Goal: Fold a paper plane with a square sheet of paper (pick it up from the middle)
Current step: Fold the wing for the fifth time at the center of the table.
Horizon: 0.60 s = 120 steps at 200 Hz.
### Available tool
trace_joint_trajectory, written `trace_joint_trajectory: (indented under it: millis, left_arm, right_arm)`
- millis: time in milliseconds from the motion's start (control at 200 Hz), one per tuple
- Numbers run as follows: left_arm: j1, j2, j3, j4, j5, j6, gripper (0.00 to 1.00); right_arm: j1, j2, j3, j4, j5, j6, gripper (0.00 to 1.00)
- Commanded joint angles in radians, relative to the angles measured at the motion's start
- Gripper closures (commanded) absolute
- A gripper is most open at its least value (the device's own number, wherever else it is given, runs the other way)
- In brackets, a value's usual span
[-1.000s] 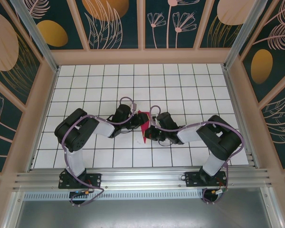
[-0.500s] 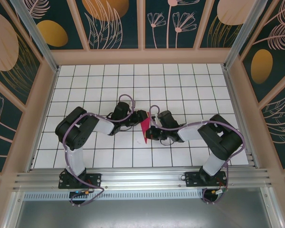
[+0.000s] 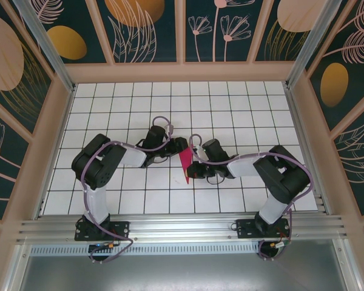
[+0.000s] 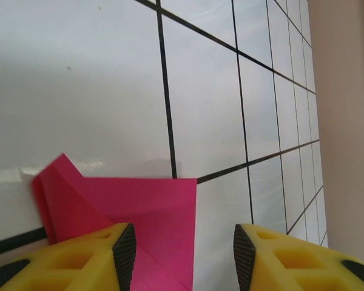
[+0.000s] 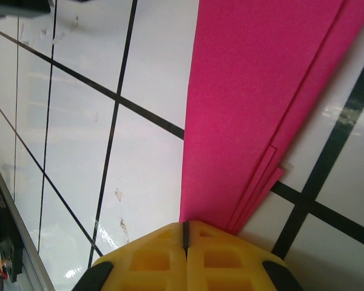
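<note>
**Left arm.** Base at the near rail, elbow swung out to the left, forearm reaching right toward the middle of the gridded surface (image 3: 230,103). The left tool (image 3: 178,147) sits at the far end of the pink paper (image 3: 185,162). In the left wrist view this tool (image 4: 181,251) is released: the two yellow fingers (image 4: 79,260) stand apart with a clear gap. The paper (image 4: 139,212) lies flat on the surface below, its folded corner running under one finger. The other finger is over bare tile.

**Right arm.** It mirrors the left, with the elbow out to the right and the forearm reaching left. The right tool (image 3: 192,172) is low beside the near end of the paper. In the right wrist view this tool (image 5: 185,233) is clenched, its fingertips meeting along a closed seam. The paper's narrow layered end (image 5: 255,91) runs up to those tips. It cannot be told whether any paper is nipped between them.

**Paper.** It is folded to a narrow strip and lies near the surface's centre between the two tools.
</note>
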Motion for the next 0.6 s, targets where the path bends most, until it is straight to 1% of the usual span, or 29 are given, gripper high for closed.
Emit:
trace_joint_trajectory:
  millis: [0, 235, 320, 490, 540, 595]
  left_arm:
    - [0.048, 0.024, 0.026, -0.068, -0.047, 0.063, 0.51]
    - [0.095, 0.067, 0.089, -0.113, -0.019, 0.103, 0.5]
    - [0.11, 0.06, 0.1, -0.116, 0.002, 0.11, 0.5]
    - [0.127, -0.037, 0.108, -0.158, -0.009, 0.128, 0.49]
    - [0.126, -0.076, 0.096, -0.163, -0.013, 0.122, 0.49]
    - [0.126, -0.122, 0.072, -0.162, -0.015, 0.116, 0.49]
  right_arm:
    - [-0.013, 0.051, -0.053, -0.254, 0.027, -0.048, 1.0]
    - [-0.024, 0.048, -0.041, -0.278, 0.019, -0.082, 1.0]
    - [-0.025, 0.043, -0.035, -0.278, 0.009, -0.097, 1.0]
    - [-0.03, 0.056, -0.014, -0.271, -0.02, -0.14, 1.0]
    - [-0.03, 0.061, -0.006, -0.266, -0.044, -0.16, 1.0]
    - [-0.031, 0.065, 0.01, -0.277, -0.044, -0.176, 1.0]
